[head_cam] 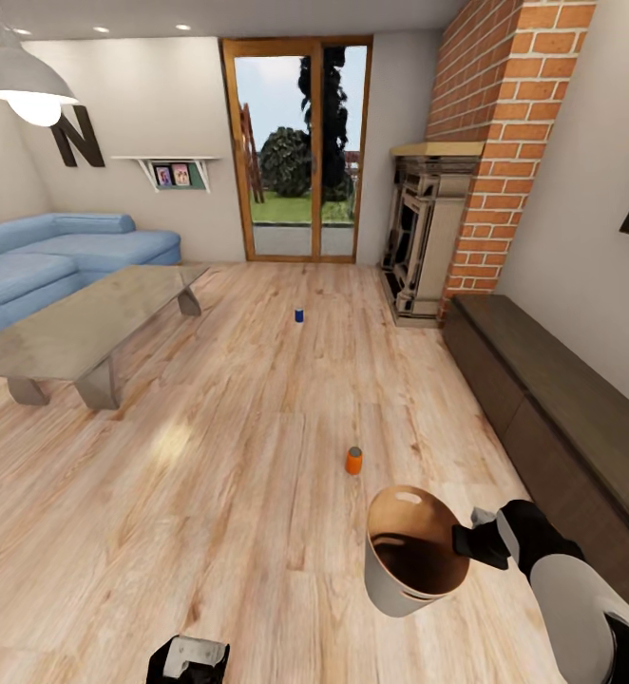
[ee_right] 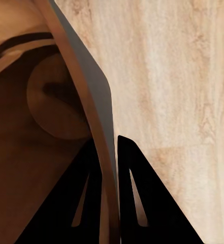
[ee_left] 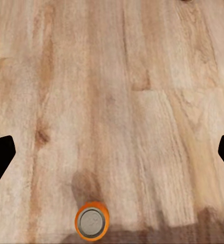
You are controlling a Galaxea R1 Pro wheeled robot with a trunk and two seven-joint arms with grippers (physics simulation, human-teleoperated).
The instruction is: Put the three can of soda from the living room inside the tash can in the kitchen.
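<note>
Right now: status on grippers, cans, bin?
Right gripper shut on trash can rim, bin held above floor. Left gripper open over an orange can. Another orange can and blue can on open floor.

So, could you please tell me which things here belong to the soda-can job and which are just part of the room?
Job:
- orange can, upright on floor
- blue can, farther off on floor
- orange can beneath left pincer
- bin, its wall pinched by right pincer

Just there:
- sofa
- low table
- fireplace
- bench
- lamp
</note>
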